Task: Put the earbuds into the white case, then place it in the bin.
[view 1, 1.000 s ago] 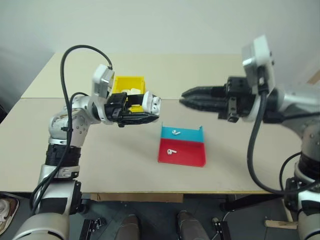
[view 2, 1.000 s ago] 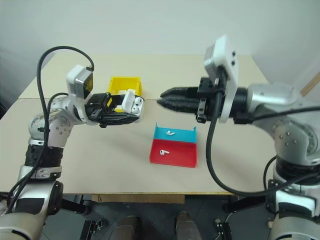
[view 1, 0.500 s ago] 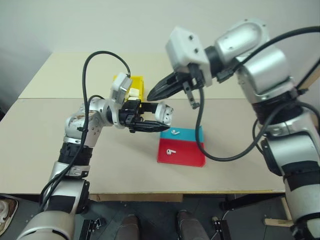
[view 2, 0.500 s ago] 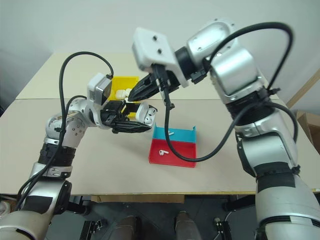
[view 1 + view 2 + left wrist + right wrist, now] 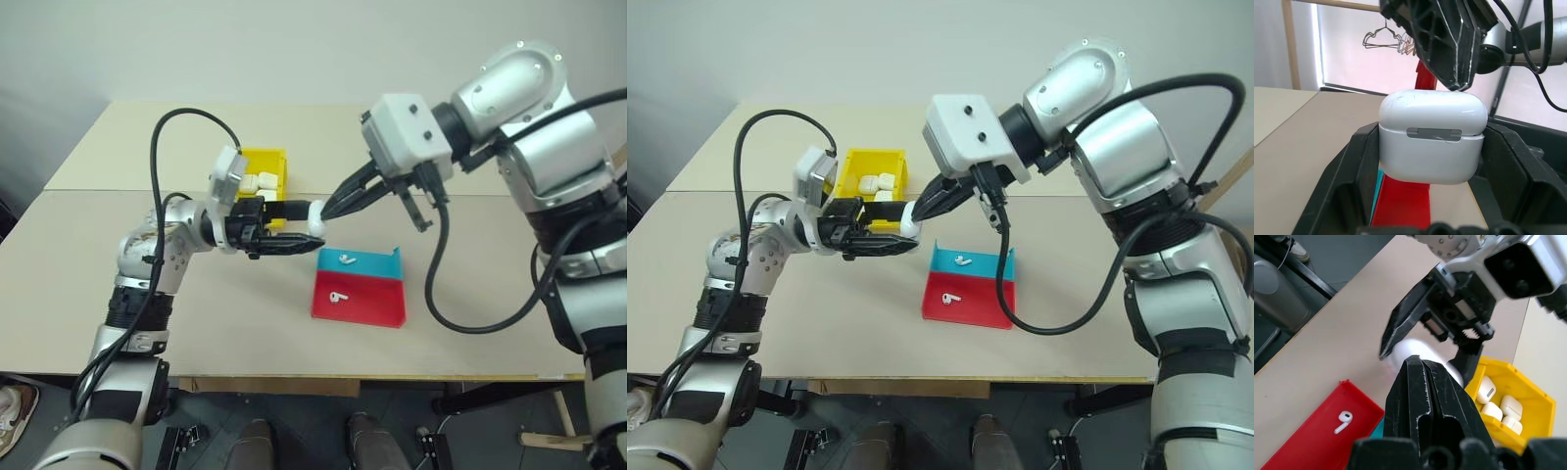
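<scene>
The left gripper [image 5: 294, 242] had its jaws clamped on the white case [image 5: 1432, 134], lid now closed, held level above the desk [image 5: 235, 323] between the bin [image 5: 266, 164] and the tray [image 5: 359, 302]. The right gripper [image 5: 921, 210] had its jaws pressed together into a single point. A second earlier it had hung well apart to the right, pointing level; it had since swung in and tipped downward so that its tip met the case's lid, as the left wrist view showed. This suggested the lid had just been pushed shut, the step needed before placing the case in the bin. Two earbuds [image 5: 344, 259] [image 5: 335, 295] lay untouched in the tray, one in the blue part and one in the red. The bin already held several creamier cases. The desk was pale beige, with a seam across it, and stood against a plain light wall.
</scene>
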Controlling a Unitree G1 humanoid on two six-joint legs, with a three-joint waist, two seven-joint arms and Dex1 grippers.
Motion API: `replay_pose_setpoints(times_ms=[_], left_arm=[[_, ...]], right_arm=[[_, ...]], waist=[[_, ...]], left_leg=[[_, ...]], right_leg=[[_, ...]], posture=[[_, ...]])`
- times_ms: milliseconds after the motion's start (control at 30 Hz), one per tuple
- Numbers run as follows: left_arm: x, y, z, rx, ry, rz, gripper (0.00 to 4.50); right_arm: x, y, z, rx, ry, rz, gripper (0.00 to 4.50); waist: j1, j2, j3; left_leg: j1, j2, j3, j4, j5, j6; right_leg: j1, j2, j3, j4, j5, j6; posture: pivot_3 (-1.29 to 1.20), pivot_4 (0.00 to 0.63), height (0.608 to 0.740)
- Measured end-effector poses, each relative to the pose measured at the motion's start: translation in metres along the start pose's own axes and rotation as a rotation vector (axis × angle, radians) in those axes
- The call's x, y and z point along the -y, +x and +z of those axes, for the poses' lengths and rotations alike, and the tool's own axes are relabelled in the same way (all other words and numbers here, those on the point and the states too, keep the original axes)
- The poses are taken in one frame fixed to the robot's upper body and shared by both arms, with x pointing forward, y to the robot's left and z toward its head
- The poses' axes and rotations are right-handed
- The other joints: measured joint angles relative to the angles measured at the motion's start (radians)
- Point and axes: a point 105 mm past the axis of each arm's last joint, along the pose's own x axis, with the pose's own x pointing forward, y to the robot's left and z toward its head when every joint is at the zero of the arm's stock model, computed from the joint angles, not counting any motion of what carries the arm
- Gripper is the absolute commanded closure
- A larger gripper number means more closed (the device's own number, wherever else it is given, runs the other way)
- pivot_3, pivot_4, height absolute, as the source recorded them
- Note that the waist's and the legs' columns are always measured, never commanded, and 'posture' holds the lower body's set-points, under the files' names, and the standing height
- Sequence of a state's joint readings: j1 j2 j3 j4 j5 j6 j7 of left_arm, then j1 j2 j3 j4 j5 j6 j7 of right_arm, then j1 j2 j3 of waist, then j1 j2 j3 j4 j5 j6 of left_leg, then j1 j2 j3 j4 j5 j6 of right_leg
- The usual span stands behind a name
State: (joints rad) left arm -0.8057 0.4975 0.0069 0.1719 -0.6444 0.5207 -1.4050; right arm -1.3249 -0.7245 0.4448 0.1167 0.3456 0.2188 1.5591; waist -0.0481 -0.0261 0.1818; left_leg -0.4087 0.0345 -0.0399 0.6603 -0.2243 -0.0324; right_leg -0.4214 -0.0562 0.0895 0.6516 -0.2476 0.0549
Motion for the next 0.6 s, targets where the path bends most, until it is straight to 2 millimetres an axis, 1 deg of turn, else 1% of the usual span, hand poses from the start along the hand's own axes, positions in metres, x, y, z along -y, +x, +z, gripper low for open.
replay_pose_setpoints(times_ms=[33, 100, 233, 300, 467, 533, 600], left_arm=[[0.000, -0.002, 0.005, 0.022, 0.007, 0.004, 1.67], [0.001, -0.002, 0.007, 0.032, 0.012, 0.003, 1.67], [0.003, 0.000, 0.009, 0.028, 0.023, -0.002, 1.67], [0.004, 0.002, 0.009, 0.024, 0.028, -0.009, 1.67], [0.005, 0.002, 0.009, 0.022, 0.027, -0.014, 1.67], [0.005, 0.002, 0.009, 0.021, 0.026, -0.017, 1.67], [0.005, 0.003, 0.008, 0.019, 0.025, -0.022, 1.67]], right_arm=[[-0.004, 0.003, -0.006, -0.002, 0.020, 0.009, 4.47], [-0.009, 0.007, -0.013, 0.005, 0.055, 0.018, 4.47], [-0.012, 0.011, -0.013, 0.008, 0.067, 0.016, 4.47], [-0.008, 0.005, -0.010, 0.018, 0.070, -0.023, 4.47], [0.003, -0.023, 0.004, 0.019, 0.033, -0.117, 4.47], [0.006, -0.028, 0.007, 0.022, 0.021, -0.147, 4.47], [0.008, -0.029, 0.007, 0.018, 0.018, -0.166, 4.47]], waist=[[0.000, 0.000, 0.000], [0.002, 0.000, 0.000], [0.002, 0.000, 0.000], [0.003, 0.000, 0.000], [0.004, 0.000, 0.000], [0.003, 0.000, 0.000], [0.001, 0.000, 0.000]], left_leg=[[0.000, 0.000, 0.000, 0.000, 0.000, 0.000], [0.000, 0.000, 0.000, 0.000, 0.000, 0.000], [-0.001, 0.000, 0.000, 0.000, 0.000, 0.000], [-0.001, 0.000, 0.000, 0.000, 0.000, 0.000], [0.000, 0.000, 0.000, 0.000, 0.000, 0.000], [0.000, 0.000, 0.000, 0.000, 0.000, 0.000], [0.000, 0.000, 0.000, 0.000, 0.000, 0.000]], right_leg=[[0.000, 0.000, 0.000, 0.000, 0.000, 0.000], [0.000, 0.000, 0.000, 0.000, 0.000, 0.000], [0.000, 0.000, 0.000, 0.000, 0.000, 0.000], [0.000, 0.000, 0.000, 0.000, 0.000, 0.000], [0.000, 0.000, 0.000, 0.000, 0.000, 0.000], [0.000, 0.000, 0.000, 0.000, 0.000, 0.000], [0.000, 0.000, 0.000, 0.000, 0.000, 0.000]], posture=[[0.00, 0.150, 0.740], [0.00, 0.150, 0.740], [0.00, 0.150, 0.740], [0.00, 0.150, 0.740], [0.00, 0.150, 0.740], [0.00, 0.150, 0.740], [0.00, 0.150, 0.740]])
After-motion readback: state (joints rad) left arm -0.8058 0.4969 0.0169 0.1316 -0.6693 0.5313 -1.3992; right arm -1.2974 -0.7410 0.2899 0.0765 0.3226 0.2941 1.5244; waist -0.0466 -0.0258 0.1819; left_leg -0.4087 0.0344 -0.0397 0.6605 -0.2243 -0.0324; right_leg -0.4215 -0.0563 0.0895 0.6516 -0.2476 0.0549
